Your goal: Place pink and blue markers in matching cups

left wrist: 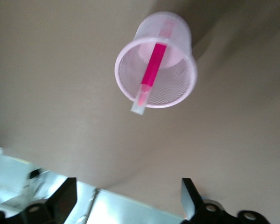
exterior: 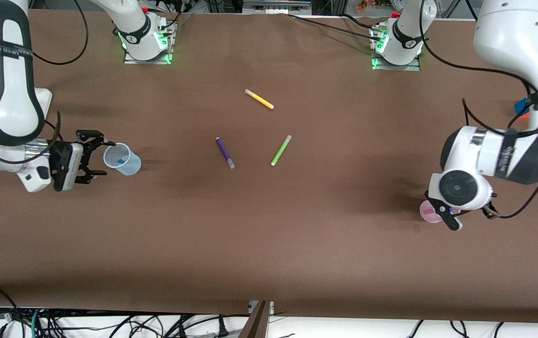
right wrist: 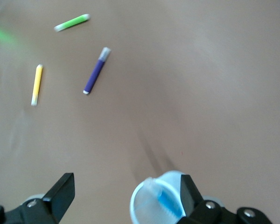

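Observation:
The pale blue cup (exterior: 130,165) stands at the right arm's end of the table with the blue marker (exterior: 121,161) in it. My right gripper (exterior: 101,158) is open beside the cup and holds nothing. In the right wrist view the cup (right wrist: 136,201) and the marker (right wrist: 168,206) sit close by one finger of that gripper (right wrist: 126,196). The pale pink cup (exterior: 425,211) stands at the left arm's end with the pink marker (exterior: 433,214) in it. My left gripper (exterior: 470,218) is open and empty beside it. In the left wrist view the pink cup (left wrist: 183,79) holds the marker (left wrist: 153,70), pale cap up, apart from the gripper (left wrist: 127,198).
Three loose markers lie mid-table: a dark purple one (exterior: 225,152), a lime-green one (exterior: 281,150), and a yellow one (exterior: 259,99) nearer the bases. They also show in the right wrist view: purple (right wrist: 96,71), green (right wrist: 72,22), yellow (right wrist: 36,84). A small blue and orange object (exterior: 521,109) lies near the left arm.

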You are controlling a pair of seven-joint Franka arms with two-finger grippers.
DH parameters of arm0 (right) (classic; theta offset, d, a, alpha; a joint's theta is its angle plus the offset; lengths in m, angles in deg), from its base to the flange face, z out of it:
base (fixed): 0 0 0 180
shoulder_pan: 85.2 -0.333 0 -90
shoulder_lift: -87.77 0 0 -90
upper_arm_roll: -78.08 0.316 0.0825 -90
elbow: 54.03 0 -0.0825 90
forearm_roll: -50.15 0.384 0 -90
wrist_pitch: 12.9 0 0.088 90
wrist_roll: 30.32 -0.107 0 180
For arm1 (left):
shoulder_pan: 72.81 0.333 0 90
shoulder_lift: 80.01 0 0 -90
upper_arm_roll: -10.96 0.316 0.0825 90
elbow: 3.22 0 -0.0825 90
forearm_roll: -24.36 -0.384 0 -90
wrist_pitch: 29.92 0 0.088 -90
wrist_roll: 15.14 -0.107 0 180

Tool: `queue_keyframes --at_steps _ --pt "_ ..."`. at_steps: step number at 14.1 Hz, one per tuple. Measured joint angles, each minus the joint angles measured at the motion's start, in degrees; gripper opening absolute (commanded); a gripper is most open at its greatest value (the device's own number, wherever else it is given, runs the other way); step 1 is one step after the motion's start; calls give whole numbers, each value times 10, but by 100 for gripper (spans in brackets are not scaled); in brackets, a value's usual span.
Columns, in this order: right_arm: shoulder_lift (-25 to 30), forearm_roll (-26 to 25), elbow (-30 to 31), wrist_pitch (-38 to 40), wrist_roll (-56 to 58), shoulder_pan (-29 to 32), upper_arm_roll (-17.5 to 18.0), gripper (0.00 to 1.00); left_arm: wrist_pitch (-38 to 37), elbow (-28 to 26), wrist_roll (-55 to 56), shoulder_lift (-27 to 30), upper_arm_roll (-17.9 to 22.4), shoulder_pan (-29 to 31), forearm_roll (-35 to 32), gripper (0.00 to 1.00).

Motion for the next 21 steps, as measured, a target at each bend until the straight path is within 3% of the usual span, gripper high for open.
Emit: queue_keyframes --at_steps 3,7,10,13,14,16,19,21 --pt "0 -42 -56 48 -219 -3 1 100 -73 44 49 36 0 0 104 100" --pt "2 -116 -85 67 -464 -32 10 100 -133 86 161 68 0 0 211 100" --pt "32 -195 -82 73 -640 -20 76 100 -187 136 187 77 0 0 224 100" --pt "93 -252 -65 91 -696 39 157 100 -190 157 267 113 13 1 260 100" --pt "114 -272 -61 100 -697 58 171 100 -163 138 318 139 24 0 285 100" --pt "153 -322 -57 114 -697 82 187 100 -92 49 387 210 47 2 330 100" --pt "207 -340 -51 126 -686 111 209 100 -16 -98 414 301 57 3 343 100" --pt "228 -340 -46 133 -667 124 213 100 -8 -136 417 321 57 3 343 100"
